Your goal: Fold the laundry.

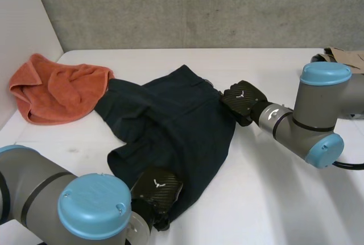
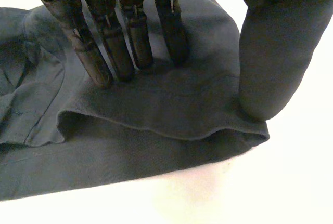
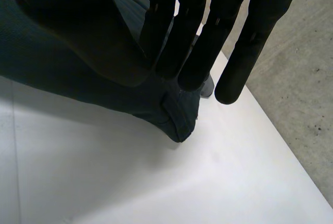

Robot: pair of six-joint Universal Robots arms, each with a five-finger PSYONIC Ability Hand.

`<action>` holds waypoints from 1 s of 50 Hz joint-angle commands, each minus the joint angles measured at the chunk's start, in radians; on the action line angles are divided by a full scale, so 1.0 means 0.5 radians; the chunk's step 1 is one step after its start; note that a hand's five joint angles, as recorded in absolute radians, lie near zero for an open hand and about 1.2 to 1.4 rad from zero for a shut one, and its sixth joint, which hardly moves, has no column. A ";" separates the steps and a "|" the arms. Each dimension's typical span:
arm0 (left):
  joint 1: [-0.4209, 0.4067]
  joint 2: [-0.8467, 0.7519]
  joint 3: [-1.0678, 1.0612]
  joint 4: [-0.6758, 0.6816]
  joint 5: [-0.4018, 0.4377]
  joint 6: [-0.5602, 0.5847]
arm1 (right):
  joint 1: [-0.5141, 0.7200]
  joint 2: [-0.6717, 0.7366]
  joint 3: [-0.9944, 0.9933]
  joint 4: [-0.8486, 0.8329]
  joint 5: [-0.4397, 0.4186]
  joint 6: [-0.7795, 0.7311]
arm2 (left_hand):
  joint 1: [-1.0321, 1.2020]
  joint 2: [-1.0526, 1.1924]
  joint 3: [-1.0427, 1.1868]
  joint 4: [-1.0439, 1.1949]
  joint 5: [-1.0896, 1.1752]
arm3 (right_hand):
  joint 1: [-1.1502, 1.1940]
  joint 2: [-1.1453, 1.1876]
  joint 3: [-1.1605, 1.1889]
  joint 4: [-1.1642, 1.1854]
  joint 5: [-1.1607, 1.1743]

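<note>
Left hand presses rumpled dk navy shorts, near edge doubled.

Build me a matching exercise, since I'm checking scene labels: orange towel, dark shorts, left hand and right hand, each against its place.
1 orange towel
2 dark shorts
3 left hand
4 right hand

a on the shorts' near edge
b middle of the table
c at the shorts' far right corner
d table's far left corner

Pairs: 1-d, 2-b, 3-a, 4-c
</note>
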 commanded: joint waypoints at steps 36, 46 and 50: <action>0.188 0.849 0.200 0.171 -0.299 0.283 | -0.129 -0.299 0.323 0.203 0.081 0.981 | 1.525 1.545 1.545 1.540 1.551 | -1.695 -1.816 -1.843 -1.856 -1.777; 0.136 0.855 0.394 0.135 -0.296 0.283 | 0.055 0.170 -0.042 -0.184 0.106 1.484 | 1.525 1.545 1.545 1.540 1.551 | -1.583 -1.705 -1.732 -1.745 -1.666; 0.123 0.855 0.415 0.122 -0.296 0.280 | 0.080 0.265 -0.168 -0.212 0.097 1.675 | 1.525 1.545 1.545 1.540 1.551 | -0.839 -0.961 -0.988 -1.000 -0.922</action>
